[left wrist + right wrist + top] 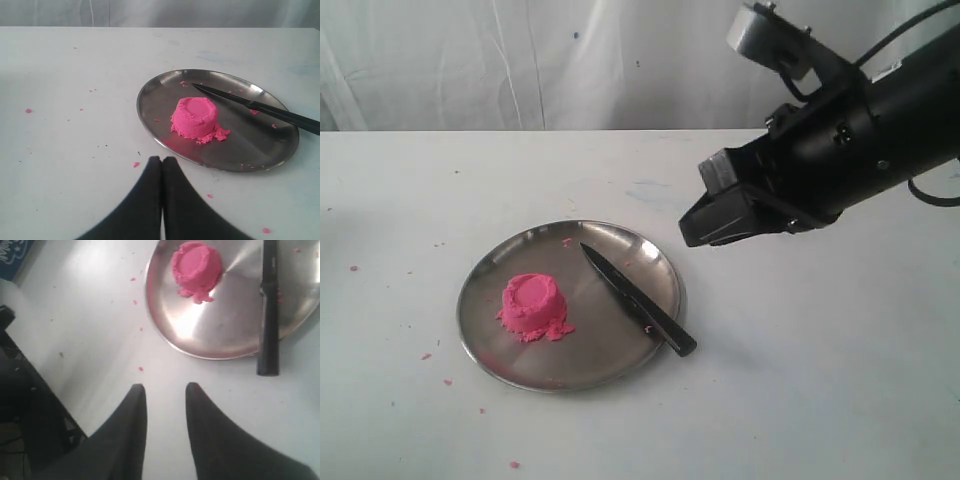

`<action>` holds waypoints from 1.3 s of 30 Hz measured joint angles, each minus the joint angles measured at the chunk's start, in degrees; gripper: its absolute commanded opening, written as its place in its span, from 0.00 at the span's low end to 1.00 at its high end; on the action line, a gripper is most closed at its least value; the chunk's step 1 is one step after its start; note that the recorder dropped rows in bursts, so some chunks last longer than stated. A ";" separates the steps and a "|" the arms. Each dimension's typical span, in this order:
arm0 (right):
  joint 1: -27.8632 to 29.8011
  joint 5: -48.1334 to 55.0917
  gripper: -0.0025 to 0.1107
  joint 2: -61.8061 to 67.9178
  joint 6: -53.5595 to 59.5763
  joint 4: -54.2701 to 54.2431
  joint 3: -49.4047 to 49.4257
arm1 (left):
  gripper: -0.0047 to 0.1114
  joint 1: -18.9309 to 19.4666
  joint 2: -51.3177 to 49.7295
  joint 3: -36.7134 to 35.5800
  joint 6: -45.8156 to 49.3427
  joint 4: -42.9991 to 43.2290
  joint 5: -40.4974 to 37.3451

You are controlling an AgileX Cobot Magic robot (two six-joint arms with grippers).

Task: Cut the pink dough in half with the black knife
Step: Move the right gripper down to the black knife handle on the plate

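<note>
The pink dough [532,303] is one cup-shaped lump with crumbs at its base, left of centre on a round steel plate [492,270]. The black knife [638,300] lies across the plate's right side, blade tip toward the back, handle end over the front right rim. My right gripper [697,232] hovers above the table to the right of the plate, open and holding nothing; its wrist view shows the dough [196,268], the knife [269,315] and the gripper [165,388]. My left gripper [162,160] is shut and empty, short of the plate [155,120], dough [195,117] and knife [260,107].
Tiny pink crumbs [425,356] are scattered on the white table around the plate. A white curtain [520,60] hangs behind the table. In the right wrist view a dark frame [25,405] shows past the table's edge, and a blue item [12,255] sits in a corner.
</note>
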State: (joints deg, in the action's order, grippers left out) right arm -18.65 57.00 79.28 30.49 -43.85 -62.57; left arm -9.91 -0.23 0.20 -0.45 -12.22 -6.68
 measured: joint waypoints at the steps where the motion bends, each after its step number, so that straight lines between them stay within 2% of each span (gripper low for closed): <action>1: 1.18 0.00 0.34 1.69 2.41 -0.22 -0.12 | 0.04 0.00 0.00 0.00 0.00 0.00 0.00; 5: 4.00 0.00 0.44 9.43 10.85 -0.62 -1.85 | 0.04 0.00 0.00 0.00 0.00 0.00 0.00; 10: 4.35 -0.89 0.45 19.99 18.53 -4.47 -6.77 | 0.04 0.00 0.00 0.00 0.00 0.00 0.00; 20: 4.35 4.82 0.45 39.94 21.68 -5.11 -21.71 | 0.04 0.00 0.00 0.00 0.00 0.00 0.00; 39: 0.69 7.30 0.45 46.94 23.65 -2.83 -26.82 | 0.04 0.00 0.00 0.00 0.00 0.00 0.00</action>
State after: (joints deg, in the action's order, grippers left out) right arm -17.97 64.30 126.23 54.14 -46.68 -89.39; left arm -9.91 -0.23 0.20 -0.45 -12.22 -6.68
